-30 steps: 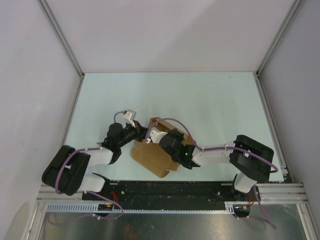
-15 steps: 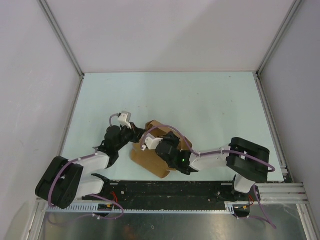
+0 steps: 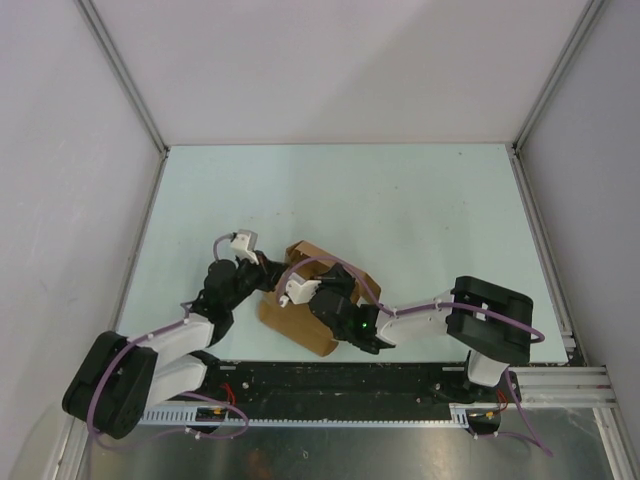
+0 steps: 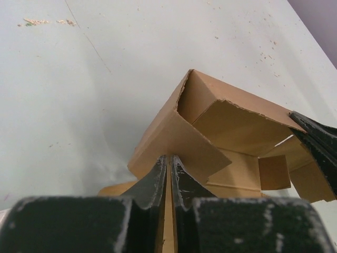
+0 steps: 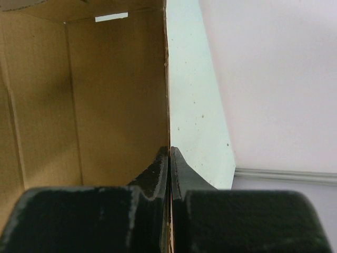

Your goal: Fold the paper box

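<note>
The paper box (image 3: 290, 320) sits half-formed near the front middle of the tabletop (image 3: 400, 200), between the two arms, its long axis running roughly left to right. The left hand (image 4: 169, 163), reaching in from the left, is pinched almost closed on a flap's edge. The right hand (image 5: 169, 154), reaching in from the right, is clamped tight on a side wall. Both already grip the box, so neither is nearer.

— Where's the paper box (image 3: 292, 318)?
— On the pale desk (image 3: 420, 220), near the front edge, between the two arms.
— And the pincers?
— The left pincer (image 3: 270, 274) reaches its left side; the right pincer (image 3: 312, 280) lies across its top.
</note>
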Controlling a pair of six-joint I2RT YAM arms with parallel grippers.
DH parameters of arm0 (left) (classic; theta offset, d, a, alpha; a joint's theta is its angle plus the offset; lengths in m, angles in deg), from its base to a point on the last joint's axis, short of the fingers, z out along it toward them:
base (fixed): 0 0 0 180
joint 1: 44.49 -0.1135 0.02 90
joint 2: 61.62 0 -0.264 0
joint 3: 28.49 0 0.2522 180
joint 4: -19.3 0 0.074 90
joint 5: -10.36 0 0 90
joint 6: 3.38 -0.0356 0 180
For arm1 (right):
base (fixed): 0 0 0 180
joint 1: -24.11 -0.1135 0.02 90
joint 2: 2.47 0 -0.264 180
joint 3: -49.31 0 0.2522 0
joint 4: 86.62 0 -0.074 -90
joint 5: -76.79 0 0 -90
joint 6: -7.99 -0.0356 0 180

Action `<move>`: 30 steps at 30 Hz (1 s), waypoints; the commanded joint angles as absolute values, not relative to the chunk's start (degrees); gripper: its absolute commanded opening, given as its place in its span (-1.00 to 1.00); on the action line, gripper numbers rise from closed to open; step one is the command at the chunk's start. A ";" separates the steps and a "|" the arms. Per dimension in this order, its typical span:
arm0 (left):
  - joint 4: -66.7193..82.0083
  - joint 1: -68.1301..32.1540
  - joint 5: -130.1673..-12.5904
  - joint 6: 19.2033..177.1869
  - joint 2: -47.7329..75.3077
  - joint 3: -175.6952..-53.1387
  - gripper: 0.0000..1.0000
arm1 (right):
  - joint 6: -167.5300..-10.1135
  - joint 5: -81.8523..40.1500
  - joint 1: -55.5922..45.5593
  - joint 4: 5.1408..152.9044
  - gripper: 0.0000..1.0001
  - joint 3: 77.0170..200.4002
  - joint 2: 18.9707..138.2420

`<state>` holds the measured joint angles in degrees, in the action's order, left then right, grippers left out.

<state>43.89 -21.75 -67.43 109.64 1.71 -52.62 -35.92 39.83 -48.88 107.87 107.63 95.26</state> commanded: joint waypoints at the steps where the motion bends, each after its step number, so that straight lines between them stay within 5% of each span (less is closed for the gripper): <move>1: 44.91 -21.46 -67.51 109.55 -1.76 -50.34 -0.75 | -35.77 38.30 -49.63 111.17 -1.00 106.93 95.17; 23: 44.92 -12.24 -79.01 111.84 -18.28 -39.01 -0.54 | -36.74 30.12 -50.25 104.76 -1.00 105.61 89.90; 30: 30.09 -11.44 -88.66 113.86 -40.94 -38.64 -0.39 | -35.87 30.21 -49.98 106.42 -1.00 103.77 90.69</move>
<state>38.14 -11.67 -80.31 112.13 -30.40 -44.90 -35.40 30.65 -49.82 105.20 105.33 91.67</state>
